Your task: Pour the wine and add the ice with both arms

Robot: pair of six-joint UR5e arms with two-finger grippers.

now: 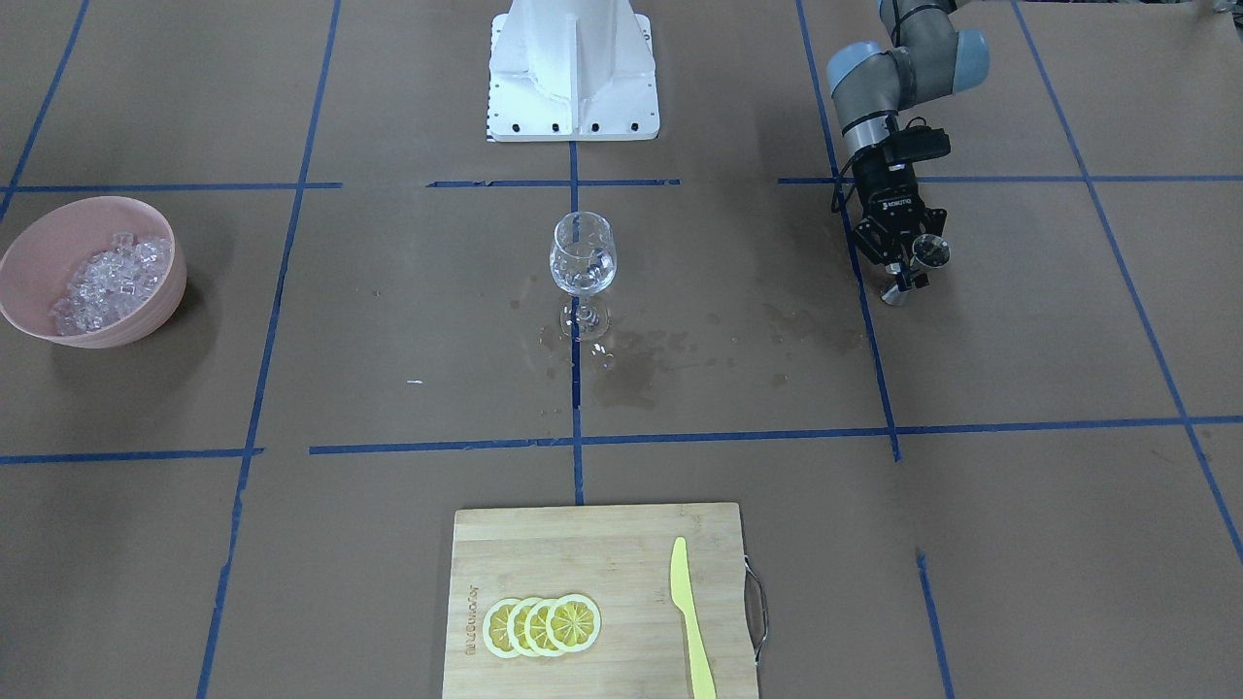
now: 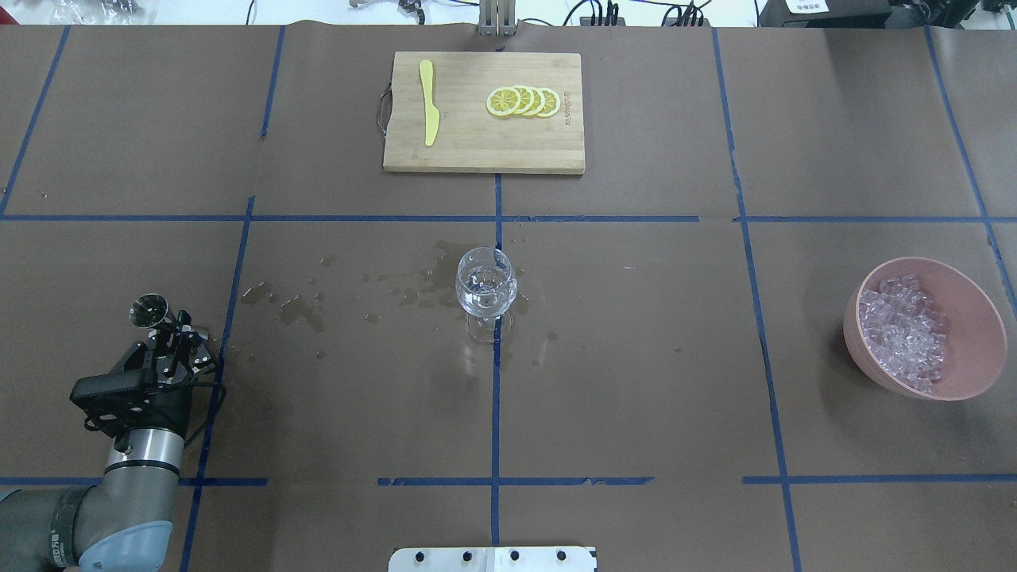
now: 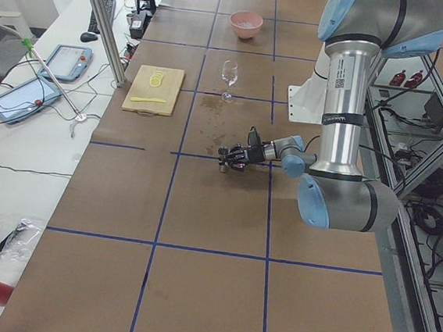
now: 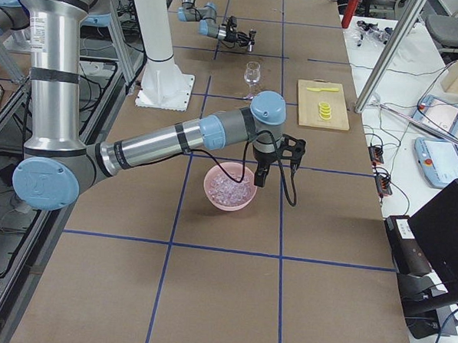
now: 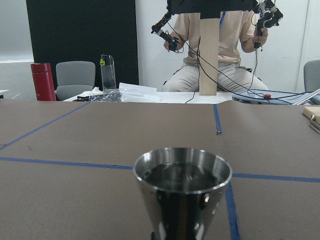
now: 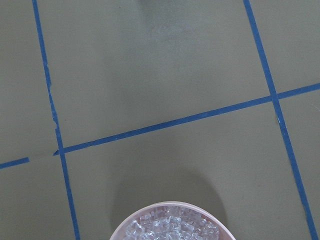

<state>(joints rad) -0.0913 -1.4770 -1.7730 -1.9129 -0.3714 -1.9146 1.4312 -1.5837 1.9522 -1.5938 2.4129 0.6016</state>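
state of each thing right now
left gripper: shut on steel cup
steel cup: upright, wine inside
wine glass: upright, not held
pink bowl: upright, holds ice
right gripper: above pink bowl, open
lemon slices: overlapping on cutting board

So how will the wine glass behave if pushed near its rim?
The wine glass probably tips easily: wide bowl on a thin stem. Being clear glass, it is likely fragile. Wet stains by its foot might let it slide.
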